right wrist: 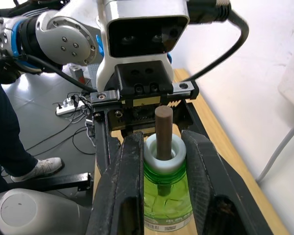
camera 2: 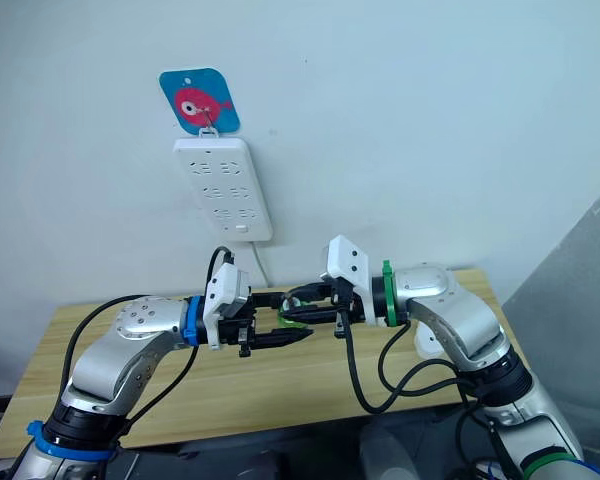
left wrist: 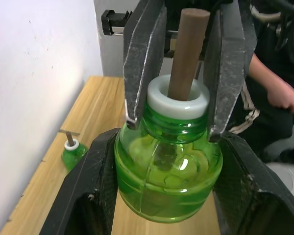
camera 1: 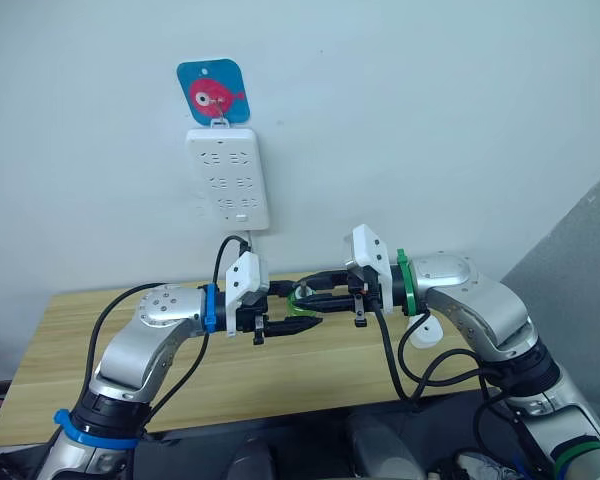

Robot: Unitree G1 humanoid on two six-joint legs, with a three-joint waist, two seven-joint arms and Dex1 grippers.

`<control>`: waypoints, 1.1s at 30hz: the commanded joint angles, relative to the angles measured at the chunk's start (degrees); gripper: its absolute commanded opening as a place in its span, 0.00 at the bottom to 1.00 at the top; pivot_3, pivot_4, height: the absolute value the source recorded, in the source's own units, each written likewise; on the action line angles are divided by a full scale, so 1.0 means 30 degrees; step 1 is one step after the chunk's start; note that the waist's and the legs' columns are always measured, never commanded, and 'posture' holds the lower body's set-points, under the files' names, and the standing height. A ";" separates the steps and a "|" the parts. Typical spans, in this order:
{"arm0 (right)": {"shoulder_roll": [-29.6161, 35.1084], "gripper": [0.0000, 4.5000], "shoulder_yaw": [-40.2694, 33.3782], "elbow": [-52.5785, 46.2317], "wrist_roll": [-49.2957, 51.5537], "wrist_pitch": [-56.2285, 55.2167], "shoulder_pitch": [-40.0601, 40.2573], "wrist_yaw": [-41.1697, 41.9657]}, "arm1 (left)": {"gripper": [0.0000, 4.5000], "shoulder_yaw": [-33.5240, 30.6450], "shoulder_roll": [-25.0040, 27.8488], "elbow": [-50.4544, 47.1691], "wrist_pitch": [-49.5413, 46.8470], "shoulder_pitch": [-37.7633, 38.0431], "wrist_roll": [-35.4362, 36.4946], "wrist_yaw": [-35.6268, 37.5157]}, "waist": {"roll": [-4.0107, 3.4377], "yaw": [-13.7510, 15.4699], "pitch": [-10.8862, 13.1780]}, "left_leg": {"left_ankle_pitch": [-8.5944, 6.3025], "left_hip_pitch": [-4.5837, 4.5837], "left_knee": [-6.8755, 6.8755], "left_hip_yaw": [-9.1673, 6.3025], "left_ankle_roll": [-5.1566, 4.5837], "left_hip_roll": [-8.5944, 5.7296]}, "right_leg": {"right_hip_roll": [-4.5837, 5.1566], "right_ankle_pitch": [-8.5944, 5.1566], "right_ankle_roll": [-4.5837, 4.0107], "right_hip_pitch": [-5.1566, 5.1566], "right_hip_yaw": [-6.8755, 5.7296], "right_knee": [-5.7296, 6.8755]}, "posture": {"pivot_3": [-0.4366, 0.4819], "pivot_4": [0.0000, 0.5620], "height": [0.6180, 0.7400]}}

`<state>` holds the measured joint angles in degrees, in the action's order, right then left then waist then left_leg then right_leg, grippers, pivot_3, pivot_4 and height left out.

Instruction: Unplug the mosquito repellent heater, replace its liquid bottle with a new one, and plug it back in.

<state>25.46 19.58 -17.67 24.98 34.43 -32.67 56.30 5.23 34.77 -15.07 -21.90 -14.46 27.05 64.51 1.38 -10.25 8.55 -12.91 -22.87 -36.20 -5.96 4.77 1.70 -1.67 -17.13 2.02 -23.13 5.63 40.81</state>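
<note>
1. A white power strip [camera 1: 229,177] hangs upright on a pale wall from a hook on a blue card with a pink fish [camera 1: 212,94]. Its sockets appear free, and a white cable [camera 2: 262,266] drops from its lower end.
2. Below the power strip stands a light wooden table [camera 1: 70,340], pushed against the wall.
3. Below the power strip and above the table, the two grippers meet, pointing at each other.
4. Between them is a green liquid bottle [left wrist: 167,169], clear plastic with a white collar and a brown wick rod [left wrist: 186,51] sticking out of its neck.
5. The left gripper [camera 1: 290,325] has its fingers pressed against the sides of the bottle's round body.
6. The right gripper [camera 1: 314,291] pinches the same bottle at its threaded neck, just under the white collar, its fingers [left wrist: 142,54] on either side of the wick.
7. A second green bottle [left wrist: 73,153], with a white collar and a short wick, stands on the table close to the wall, to the right of the power strip.
8. A small white rounded object [camera 1: 423,331], possibly the mosquito repellent heater, sits on the table behind the right forearm, well to the right of the power strip; I cannot tell for sure.
9. A person's arm [left wrist: 272,88] shows beyond the table's far end, with a shoe [right wrist: 36,169] on the grey floor.
</note>
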 commanded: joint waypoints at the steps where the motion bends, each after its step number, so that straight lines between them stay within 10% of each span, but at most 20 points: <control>1: -0.0068 0.17 -0.0782 -0.0428 0.0166 -0.0412 -0.0491 -0.0095 | 0.79 -0.0338 -0.0219 -0.0320 0.0556 -0.0157 0.0512 0.0107 | 0.0002 -0.0010 -0.0032 | 0.0000 -0.0001 -0.0003 0.0003 0.0000 -0.0001 | 0.0001 0.0000 0.0000 0.0000 0.0001 -0.0001 | 0.31 0.11 1.00; 4: -0.0212 0.17 -0.1658 -0.0323 0.0823 0.0174 -0.0594 -0.0475 | 1.00 -0.0567 -0.0552 -0.0160 0.0856 -0.0162 0.0253 -0.0668 | 0.0016 -0.0015 -0.0067 | 0.0000 -0.0002 -0.0004 0.0002 0.0001 -0.0006 | 0.0007 0.0022 -0.0039 0.0002 0.0001 -0.0001 | 0.31 0.09 1.00; 17: -0.0787 0.17 -0.9034 -0.0290 0.9397 0.8008 -0.1375 -0.4762 | 1.00 -0.4165 -0.2934 -0.1546 -0.8653 -0.1999 0.9541 -0.6885 | 0.0045 -0.0253 -0.0614 | 0.0000 -0.0016 -0.0033 -0.0034 0.0000 -0.0014 | 0.0017 0.0050 -0.0087 0.0011 -0.0033 0.0019 | 0.32 0.03 1.00; 33: -0.3859 0.17 -1.2076 0.0925 2.0897 0.9693 -0.1347 -1.5968 | 1.00 -0.5445 -0.5985 -0.1717 -0.9958 -0.3910 1.5863 -1.2914 | -0.0077 -0.0273 -0.1033 | -0.0001 -0.0009 -0.0039 -0.0019 -0.0002 -0.0021 | 0.0006 0.0051 -0.0088 0.0032 -0.0012 0.0014 | 0.33 0.03 1.00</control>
<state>14.19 -15.61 -14.24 83.66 65.60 -35.54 10.91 -9.53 17.54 -17.92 -52.97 -24.67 72.06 27.60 1.15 -11.07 5.45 -12.91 -22.90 -36.32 -6.02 4.77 1.64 -1.65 -16.97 1.75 -23.04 5.59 40.85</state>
